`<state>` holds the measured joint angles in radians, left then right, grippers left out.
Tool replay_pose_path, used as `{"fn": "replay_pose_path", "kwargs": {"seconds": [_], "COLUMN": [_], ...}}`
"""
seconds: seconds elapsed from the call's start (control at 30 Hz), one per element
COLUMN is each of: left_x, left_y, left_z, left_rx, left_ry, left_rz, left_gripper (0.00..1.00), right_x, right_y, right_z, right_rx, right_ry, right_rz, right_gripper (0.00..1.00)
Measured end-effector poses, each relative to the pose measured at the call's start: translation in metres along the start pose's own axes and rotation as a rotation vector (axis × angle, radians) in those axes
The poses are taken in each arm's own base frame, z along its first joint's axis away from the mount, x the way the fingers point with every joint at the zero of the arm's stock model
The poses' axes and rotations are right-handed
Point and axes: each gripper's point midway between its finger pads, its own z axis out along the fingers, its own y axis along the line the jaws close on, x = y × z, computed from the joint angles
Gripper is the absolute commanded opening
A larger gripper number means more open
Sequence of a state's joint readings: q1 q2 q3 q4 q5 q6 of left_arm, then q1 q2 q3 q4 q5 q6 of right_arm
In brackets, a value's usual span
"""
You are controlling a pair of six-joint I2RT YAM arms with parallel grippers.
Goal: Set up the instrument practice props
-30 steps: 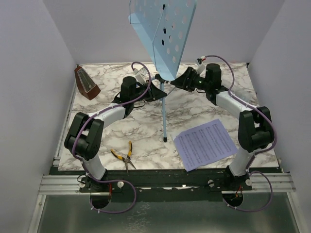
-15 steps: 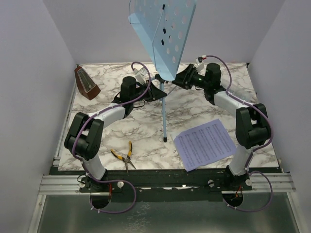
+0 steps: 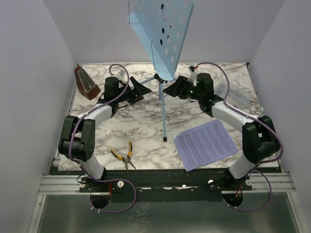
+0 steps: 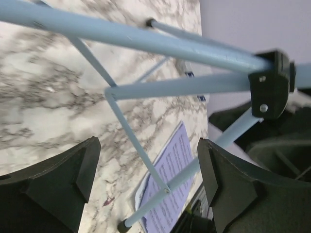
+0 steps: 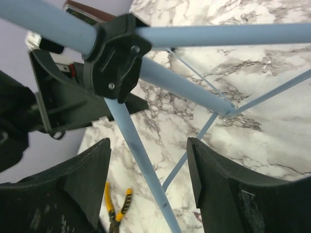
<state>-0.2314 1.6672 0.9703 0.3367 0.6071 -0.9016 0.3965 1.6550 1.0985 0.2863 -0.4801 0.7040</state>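
Note:
The light blue music stand stands upright on its tripod legs at the back middle of the table. My left gripper is open just left of the legs and touches nothing. In the left wrist view the left gripper frames a leg, with the black hub off to the upper right. My right gripper is open right of the hub. A leg runs between the open right gripper without contact. The music sheet lies flat at front right. The brown metronome stands at back left.
Yellow-handled pliers lie near the front edge, left of the pole foot, and show again as pliers under the right wrist. A clear plastic box sits behind the right arm. White walls close in on three sides.
My left gripper has opened and drawn back to the left, away from the stand. My right gripper has shifted left, closer to the hub. The stand has moved slightly.

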Motion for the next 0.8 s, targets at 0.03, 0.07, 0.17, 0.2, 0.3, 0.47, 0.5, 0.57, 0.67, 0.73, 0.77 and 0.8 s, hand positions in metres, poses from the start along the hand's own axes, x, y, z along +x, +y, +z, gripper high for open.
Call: {"fn": "replay_pose_path", "kwargs": {"seconds": [0.03,0.07,0.17,0.2,0.3,0.47,0.5,0.57,0.67,0.73,0.77,0.8], "left_x": [-0.009,-0.015,-0.043,-0.049,-0.058,-0.058,-0.058,-0.058,-0.060,-0.060,-0.061,-0.061], "left_y": [0.005,0.008,0.022,0.026,0.033,0.040,0.040,0.041,0.043,0.046,0.048,0.049], "left_z": [-0.005,-0.008,-0.025,-0.028,-0.033,-0.034,-0.034,-0.034,-0.034,-0.035,-0.035,-0.035], "left_rx": [-0.011,-0.020,-0.054,-0.063,-0.083,-0.107,-0.109,-0.114,-0.122,-0.131,-0.140,-0.145], "left_ry": [-0.022,-0.039,-0.117,-0.137,-0.169,-0.178,-0.179,-0.183,-0.188,-0.191,-0.195,-0.195], "left_rz": [-0.015,-0.024,-0.050,-0.053,-0.055,-0.061,-0.060,-0.057,-0.050,-0.043,-0.038,-0.033], "left_gripper": [0.87,0.87,0.87,0.87,0.86,0.85,0.85,0.85,0.85,0.85,0.85,0.85], "right_x": [0.005,0.011,0.047,0.062,0.089,0.105,0.107,0.110,0.107,0.108,0.109,0.111], "right_y": [0.004,0.006,0.019,0.022,0.016,-0.030,-0.041,-0.053,-0.055,-0.051,-0.049,-0.046], "right_z": [0.001,0.004,0.016,0.021,0.031,0.041,0.039,0.035,0.034,0.037,0.039,0.041], "right_rx": [0.011,0.035,0.095,0.130,0.290,0.572,0.618,0.668,0.674,0.644,0.626,0.600], "right_ry": [-0.004,-0.015,-0.001,0.007,-0.001,0.008,0.018,0.037,0.039,0.052,0.053,0.050], "right_rz": [-0.030,-0.057,-0.153,-0.188,-0.305,-0.427,-0.444,-0.472,-0.490,-0.514,-0.517,-0.502], "right_gripper": [0.71,0.71,0.71,0.70,0.68,0.52,0.47,0.40,0.23,0.12,0.06,0.02]}}
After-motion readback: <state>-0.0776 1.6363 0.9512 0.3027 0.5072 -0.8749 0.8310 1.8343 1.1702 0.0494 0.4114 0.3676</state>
